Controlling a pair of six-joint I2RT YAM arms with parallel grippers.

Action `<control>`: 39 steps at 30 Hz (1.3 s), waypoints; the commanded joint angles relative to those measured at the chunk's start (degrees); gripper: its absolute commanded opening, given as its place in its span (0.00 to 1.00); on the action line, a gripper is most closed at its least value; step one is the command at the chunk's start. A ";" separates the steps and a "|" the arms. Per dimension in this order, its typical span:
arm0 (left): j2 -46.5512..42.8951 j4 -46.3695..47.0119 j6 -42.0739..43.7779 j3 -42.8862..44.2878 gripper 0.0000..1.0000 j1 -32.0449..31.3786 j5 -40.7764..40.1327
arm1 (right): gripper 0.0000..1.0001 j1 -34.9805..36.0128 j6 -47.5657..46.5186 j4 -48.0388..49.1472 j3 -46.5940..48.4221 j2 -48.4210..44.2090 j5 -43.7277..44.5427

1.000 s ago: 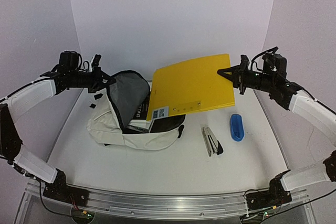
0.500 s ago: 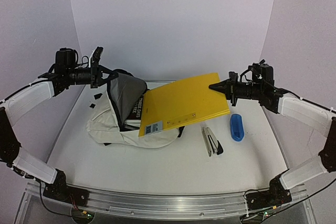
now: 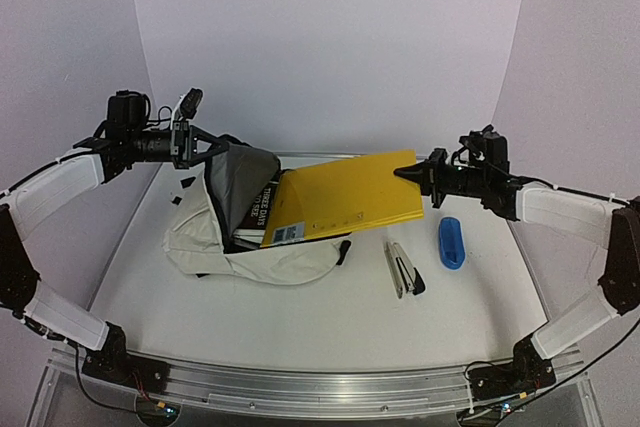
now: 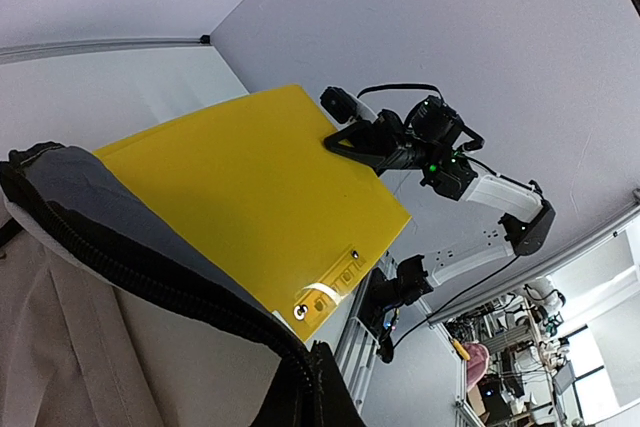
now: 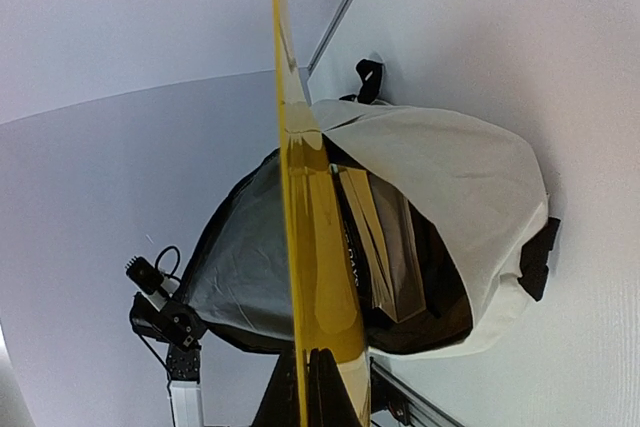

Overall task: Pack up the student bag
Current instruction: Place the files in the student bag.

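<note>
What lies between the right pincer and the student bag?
The yellow folder lies there: the right pincer holds one edge, and the other end reaches the open mouth of the student bag. The top external view shows this.

The student bag (image 3: 255, 259) is cream outside, with a dark grey lining and a black zipper edge. The folder (image 3: 350, 197) is bright yellow with a small white label at one corner. The oblong item (image 3: 450, 243) is blue, the stapler (image 3: 403, 269) black and silver, and the surface (image 3: 300, 322) white. The left gripper (image 3: 212, 143) and right gripper (image 3: 402, 174) are black.
</note>
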 commanded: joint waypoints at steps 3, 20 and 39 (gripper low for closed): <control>-1.08 1.12 2.96 4.98 0.00 -1.25 3.98 | 0.00 2.78 2.75 9.28 0.12 3.10 6.51; -0.02 -2.43 5.59 6.51 0.00 -3.20 3.09 | 0.00 15.98 -2.76 9.69 7.83 13.83 18.69; -4.23 -7.66 11.34 5.81 0.00 -2.15 -5.80 | 0.00 17.32 -7.11 4.00 9.99 12.80 5.74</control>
